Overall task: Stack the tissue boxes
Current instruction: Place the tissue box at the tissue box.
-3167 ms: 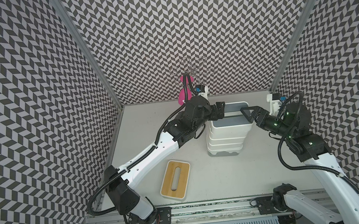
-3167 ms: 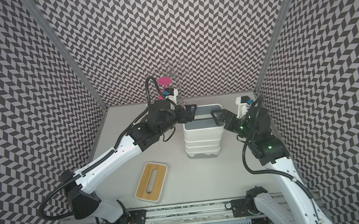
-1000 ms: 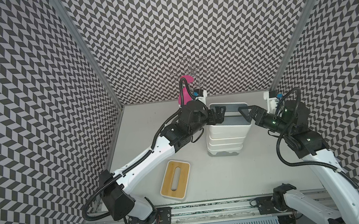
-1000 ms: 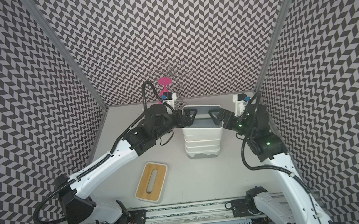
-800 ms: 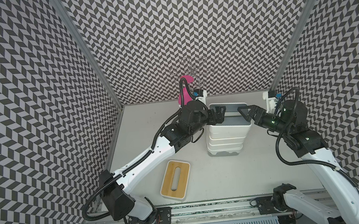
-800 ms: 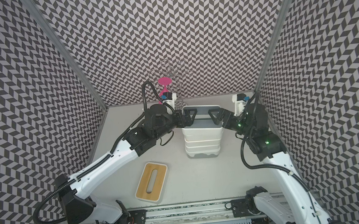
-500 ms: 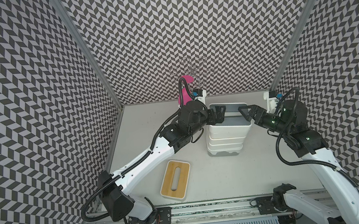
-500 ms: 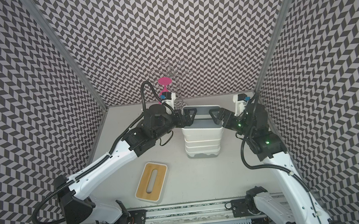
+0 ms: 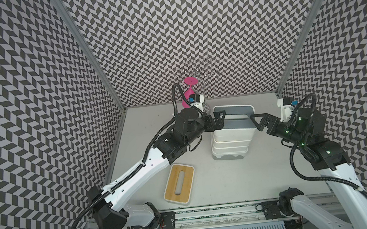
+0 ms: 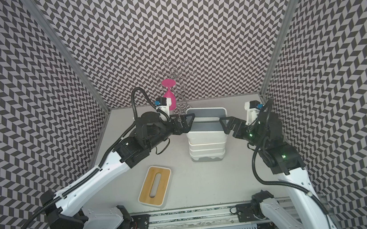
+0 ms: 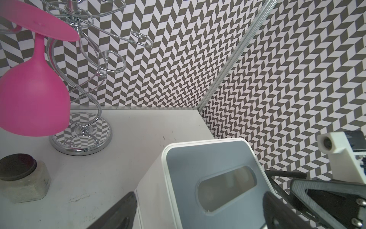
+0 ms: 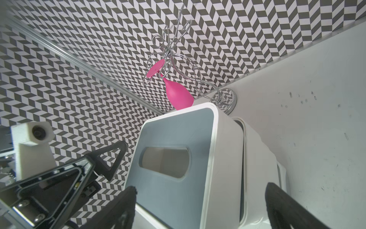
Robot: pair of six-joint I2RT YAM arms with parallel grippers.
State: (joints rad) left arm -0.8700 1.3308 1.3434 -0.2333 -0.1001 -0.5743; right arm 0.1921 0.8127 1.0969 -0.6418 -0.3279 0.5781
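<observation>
Tissue boxes (image 9: 231, 143): smooth white plastic, rounded corners, oblong-slotted grey lid (image 9: 236, 119).

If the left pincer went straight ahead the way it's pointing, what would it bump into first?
Probably the grey-lidded tissue box atop the stack: its end sits right between the open jaws of the left pincer. The right pincer is beyond it.

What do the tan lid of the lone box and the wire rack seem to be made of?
Tan lid: probably bamboo or wood veneer, matte, warm even colour. Wire rack: polished chromed metal; its base mirrors the wall pattern.
</observation>
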